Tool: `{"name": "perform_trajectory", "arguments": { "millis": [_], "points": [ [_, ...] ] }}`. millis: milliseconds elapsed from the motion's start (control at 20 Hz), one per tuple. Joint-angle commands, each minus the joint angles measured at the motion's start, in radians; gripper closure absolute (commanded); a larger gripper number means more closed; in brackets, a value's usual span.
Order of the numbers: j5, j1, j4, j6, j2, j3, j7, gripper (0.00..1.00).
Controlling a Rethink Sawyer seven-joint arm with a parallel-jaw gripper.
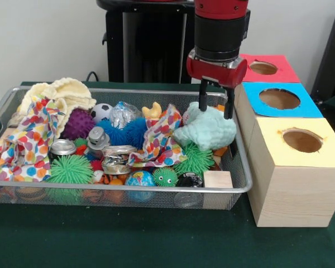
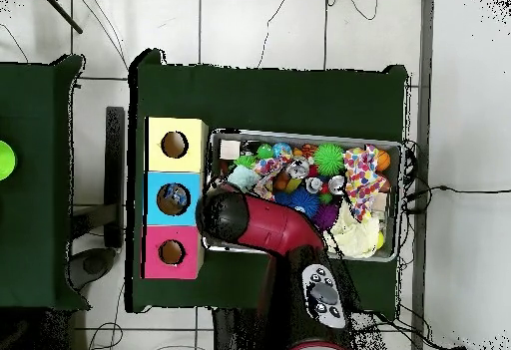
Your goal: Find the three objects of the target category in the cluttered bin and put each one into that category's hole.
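Note:
The wire mesh bin (image 1: pixel 128 90) is full of clutter; it also shows in the overhead view (image 2: pixel 394 149). My gripper (image 1: pixel 216 110) hangs open and empty at the bin's right end, its fingers (image 1: pixel 203 99) standing on either side of the top of a pale mint cloth (image 1: pixel 206 131). One crinkly see-through plastic piece (image 1: pixel 123 114) with a bit of blue lies at the back middle, well left of the gripper. I cannot pick out the other see-through pieces. The hole (image 1: pixel 279 99) in the blue-topped box is just right of the gripper and also shows from overhead (image 2: pixel 173 199), where the arm (image 2: pixel 255 221) hides the gripper.
A red-topped box (image 1: pixel 268 68) and a yellow-topped box (image 1: pixel 301 139) flank the blue one. In the bin lie silver cans (image 1: pixel 62 147), a crushed can (image 1: pixel 118 158), green (image 1: pixel 71 169) and purple (image 1: pixel 78 124) spiky balls, patterned cloths (image 1: pixel 28 148) and a wooden block (image 1: pixel 218 180).

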Motion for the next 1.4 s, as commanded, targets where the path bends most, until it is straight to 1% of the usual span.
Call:
{"name": "perform_trajectory", "arguments": {
  "millis": [50, 100, 200, 350, 400, 450, 500, 600, 750, 900, 1050, 1200, 1300, 1400],
  "points": [
    [-0.02, -0.027, 0.004, 0.002, 0.023, -0.003, 0.106, 0.0],
    [-0.042, -0.027, -0.022, 0.05, 0.012, -0.037, 0.079, 0.0],
    [-0.08, -0.041, -0.066, 0.133, 0.0, -0.081, 0.026, 0.0],
    [-0.123, -0.062, -0.122, 0.235, -0.023, -0.118, -0.026, 0.0],
    [-0.131, -0.072, -0.151, 0.284, -0.032, -0.12, -0.038, 0.0],
    [-0.14, -0.083, -0.159, 0.303, -0.037, -0.118, -0.047, 0.0],
    [-0.155, -0.09, -0.155, 0.303, -0.049, -0.119, -0.056, 0.0],
    [-0.184, -0.109, -0.158, 0.294, -0.049, -0.114, -0.07, 0.0],
    [-0.222, -0.164, -0.16, 0.239, -0.013, -0.077, -0.088, 0.0],
    [-0.266, -0.201, -0.143, 0.173, 0.021, -0.061, -0.08, 0.0],
    [-0.309, -0.216, -0.137, 0.162, 0.049, -0.065, -0.065, 0.0],
    [-0.336, -0.24, -0.115, 0.09, 0.069, -0.048, -0.04, 0.0],
    [-0.35, -0.256, -0.109, 0.075, 0.076, -0.033, -0.035, 0.0],
    [-0.355, -0.265, -0.107, 0.082, 0.084, -0.022, -0.03, 0.0]
  ]
}}
